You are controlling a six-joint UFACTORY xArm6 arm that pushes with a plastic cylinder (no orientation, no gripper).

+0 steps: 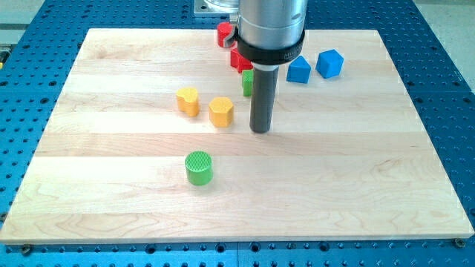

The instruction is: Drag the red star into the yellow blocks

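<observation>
Two yellow blocks stand left of centre: a heart-like one and a hexagonal one just to its right. A red block, likely the star, is mostly hidden behind the arm near the view's top. Another red block sits above it at the board's top edge. My tip rests on the board just right of the hexagonal yellow block, a small gap apart, and below the red block.
A green cylinder stands below the yellow blocks. A second green block peeks out left of the rod. Two blue blocks sit at the upper right. The wooden board lies on a blue perforated table.
</observation>
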